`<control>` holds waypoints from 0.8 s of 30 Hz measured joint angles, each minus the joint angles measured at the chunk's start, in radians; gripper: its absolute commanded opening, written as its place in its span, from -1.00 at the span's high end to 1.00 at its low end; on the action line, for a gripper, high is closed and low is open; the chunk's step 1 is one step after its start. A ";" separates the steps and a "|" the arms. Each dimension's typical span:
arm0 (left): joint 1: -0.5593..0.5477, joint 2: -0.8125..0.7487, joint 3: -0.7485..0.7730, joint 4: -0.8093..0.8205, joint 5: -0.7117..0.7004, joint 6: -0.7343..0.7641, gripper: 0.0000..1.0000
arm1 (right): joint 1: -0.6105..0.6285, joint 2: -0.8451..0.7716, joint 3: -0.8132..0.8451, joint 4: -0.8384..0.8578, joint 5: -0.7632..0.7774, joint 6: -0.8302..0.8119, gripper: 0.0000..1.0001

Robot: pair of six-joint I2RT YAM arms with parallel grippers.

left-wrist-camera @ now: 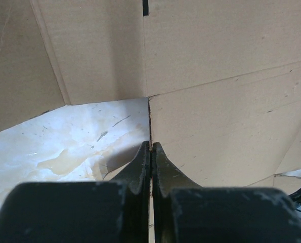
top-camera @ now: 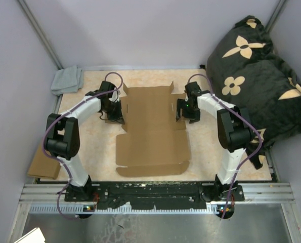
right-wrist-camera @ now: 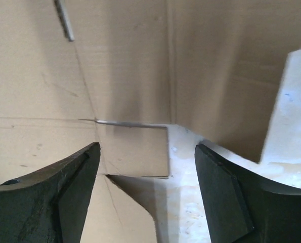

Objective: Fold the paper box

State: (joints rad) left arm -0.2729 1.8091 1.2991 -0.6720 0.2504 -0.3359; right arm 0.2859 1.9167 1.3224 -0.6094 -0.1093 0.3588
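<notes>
Resting on tabletop (top-camera: 94, 152): box (top-camera: 153, 126) | left gripper (left-wrist-camera: 151, 152) at box's left edge, fingers pressed together | right gripper (right-wrist-camera: 146, 152) at box's right edge, fingers spread

We can read no text, label, number or sign anywhere, neither on the plain paper box (top-camera: 153, 126) nor on the black cushion (top-camera: 256, 71), whose pale flower shapes perhaps echo a brand pattern but show no letters.

Left arm (top-camera: 84, 109) and right arm (top-camera: 211, 104) — white links, bulky black joints, trailing purple cables (top-camera: 115, 76).
</notes>
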 measured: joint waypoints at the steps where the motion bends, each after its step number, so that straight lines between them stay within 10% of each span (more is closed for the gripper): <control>1: 0.000 0.003 0.000 0.000 0.000 0.000 1.00 | 0.007 0.000 0.000 0.000 -0.004 0.003 -0.52; 24: 0.005 0.018 -0.002 0.003 -0.011 0.002 1.00 | 0.077 -0.005 0.053 -0.069 -0.066 0.052 -0.48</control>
State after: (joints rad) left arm -0.2680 1.8271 1.2976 -0.6689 0.2398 -0.3344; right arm 0.3634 1.9118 1.3758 -0.6785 -0.1753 0.4107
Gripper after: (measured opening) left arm 0.008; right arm 0.746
